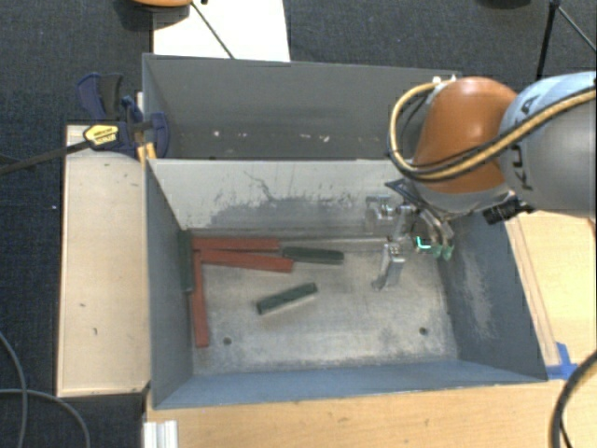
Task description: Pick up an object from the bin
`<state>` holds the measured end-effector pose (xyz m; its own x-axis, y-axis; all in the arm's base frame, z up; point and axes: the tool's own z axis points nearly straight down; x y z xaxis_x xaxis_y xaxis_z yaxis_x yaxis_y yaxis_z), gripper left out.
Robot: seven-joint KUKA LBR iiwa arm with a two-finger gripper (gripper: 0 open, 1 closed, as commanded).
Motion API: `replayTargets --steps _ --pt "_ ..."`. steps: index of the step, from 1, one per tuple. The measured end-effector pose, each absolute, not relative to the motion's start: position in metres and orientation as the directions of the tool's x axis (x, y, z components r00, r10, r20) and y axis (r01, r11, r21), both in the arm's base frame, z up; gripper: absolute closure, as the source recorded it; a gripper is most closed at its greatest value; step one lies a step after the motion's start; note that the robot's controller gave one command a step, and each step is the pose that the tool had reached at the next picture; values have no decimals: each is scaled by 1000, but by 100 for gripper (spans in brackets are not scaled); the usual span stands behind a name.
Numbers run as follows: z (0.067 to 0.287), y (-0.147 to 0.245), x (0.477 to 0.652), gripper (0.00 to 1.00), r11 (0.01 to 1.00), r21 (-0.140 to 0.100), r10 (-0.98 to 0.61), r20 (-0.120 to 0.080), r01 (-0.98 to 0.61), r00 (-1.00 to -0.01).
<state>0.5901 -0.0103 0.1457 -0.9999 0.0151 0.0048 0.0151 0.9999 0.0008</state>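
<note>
Right of dark green bar [313,256], end effector [390,273] hangs over bin [373,339] floor; open or closed, cannot tell. Red bars [238,251] left of green bar.

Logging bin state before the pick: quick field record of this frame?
bin: grey metal
gripper: low in the bin's right half, apart from every bar
red bars: two side by side, at left
third red bar: along the left wall
green bar: at the red bars' right end
green block: loose, mid-floor, tilted
held: nothing seen
</note>
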Motion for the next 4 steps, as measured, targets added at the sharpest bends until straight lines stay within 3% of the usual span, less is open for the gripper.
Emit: replayTargets --steps 1,2,3,4 --pt "150 -10 592 0 1000 1 15 -3 15 -1000" --pt "116 23 583 0 994 -3 -112 -10 -112 -994" --pt "88 51 582 0 996 2 -92 1 -92 -996" --pt "82 69 585 0 983 2 181 -4 181 -983"
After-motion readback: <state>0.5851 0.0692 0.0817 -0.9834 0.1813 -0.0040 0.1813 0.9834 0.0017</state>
